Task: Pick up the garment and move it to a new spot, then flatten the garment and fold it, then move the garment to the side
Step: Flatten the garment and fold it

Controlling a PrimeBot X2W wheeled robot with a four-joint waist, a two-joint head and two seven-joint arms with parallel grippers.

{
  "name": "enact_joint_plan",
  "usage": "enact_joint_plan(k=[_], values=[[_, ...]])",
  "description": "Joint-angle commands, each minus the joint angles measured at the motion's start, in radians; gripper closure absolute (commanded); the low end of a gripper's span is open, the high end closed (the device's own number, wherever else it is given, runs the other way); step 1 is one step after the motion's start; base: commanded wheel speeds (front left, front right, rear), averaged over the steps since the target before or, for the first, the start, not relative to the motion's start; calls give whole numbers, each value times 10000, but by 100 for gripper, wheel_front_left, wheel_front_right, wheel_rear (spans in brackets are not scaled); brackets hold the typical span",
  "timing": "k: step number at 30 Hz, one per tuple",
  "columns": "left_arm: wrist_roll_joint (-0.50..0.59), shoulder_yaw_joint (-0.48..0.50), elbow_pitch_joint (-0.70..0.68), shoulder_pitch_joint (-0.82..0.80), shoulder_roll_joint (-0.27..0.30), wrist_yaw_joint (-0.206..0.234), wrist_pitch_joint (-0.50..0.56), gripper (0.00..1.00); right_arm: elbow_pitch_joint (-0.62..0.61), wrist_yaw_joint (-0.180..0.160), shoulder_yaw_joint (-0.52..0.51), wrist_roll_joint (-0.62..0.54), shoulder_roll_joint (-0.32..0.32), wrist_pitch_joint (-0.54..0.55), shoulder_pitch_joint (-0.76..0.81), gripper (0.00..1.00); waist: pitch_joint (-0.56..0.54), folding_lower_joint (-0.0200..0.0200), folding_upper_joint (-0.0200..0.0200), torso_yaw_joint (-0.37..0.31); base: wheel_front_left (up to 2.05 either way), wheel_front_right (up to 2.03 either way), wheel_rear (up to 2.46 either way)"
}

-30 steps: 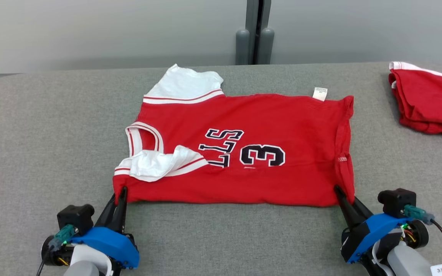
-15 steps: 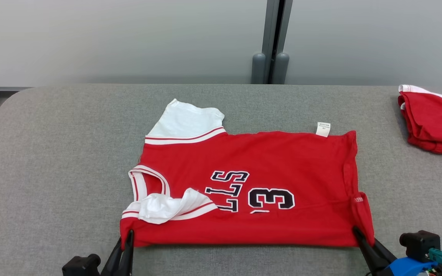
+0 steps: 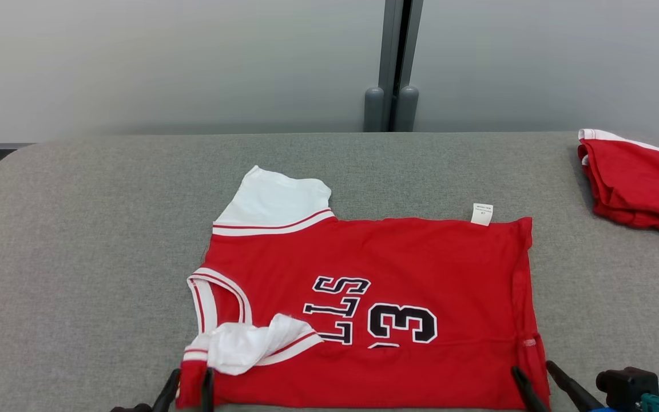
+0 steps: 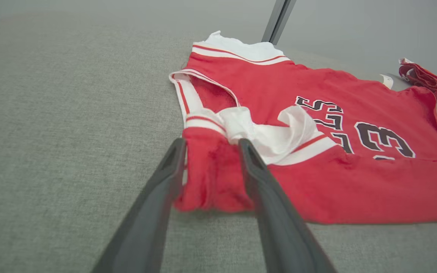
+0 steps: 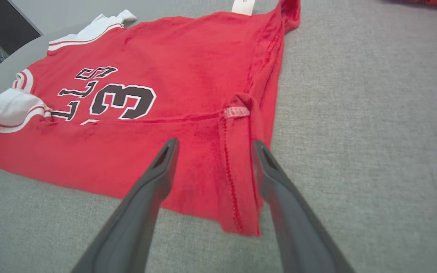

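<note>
Red jersey (image 3: 375, 257), laid flat, apparently for folding. Left gripper (image 4: 211, 146): jaws part-open, shoulder corner loose between. Right gripper (image 5: 214, 144): jaws wide, hem corner between, ungripped.

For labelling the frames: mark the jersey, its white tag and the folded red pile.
jersey (image 3: 421, 257), head view, on the plain red cloth above the number.
tag (image 3: 481, 214), head view, on the middle of the white label.
red pile (image 3: 638, 183), head view, on its top red layer.
</note>
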Motion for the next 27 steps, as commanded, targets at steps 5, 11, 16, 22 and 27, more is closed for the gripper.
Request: enact_joint_plan(k=[5, 11, 16, 22, 27], values=[[241, 250, 1, -391, -102, 89, -524, 0, -634, 5, -667, -332, 216, -450, 7, 0, -7, 0, 2, -153, 0, 0, 0], [907, 993, -546, -919, -272, 214, -724, 0, -1211, 5, -1280, -895, 482, -1349, -430, 0, 5, 0, 2, -349, 0, 0, 0], [1851, 1981, -1420, -1089, -594, 173, -726, 0, -1354, 5, -1374, -1473, 852, -1987, -906, 0, 37, 0, 2, -507, 0, 0, 0], [2741, 2965, -1889, -1330, -1028, -93, -728, 0, -1214, 4, -1560, -2012, 1258, -2391, -1337, 0, 161, 0, 2, -622, 0, 0, 0], [3294, 3559, -1837, -1587, -1443, -365, -729, 0, -937, 5, -1871, -2287, 1505, -2526, -1532, 0, 231, 0, 2, -668, 0, 0, 0]])
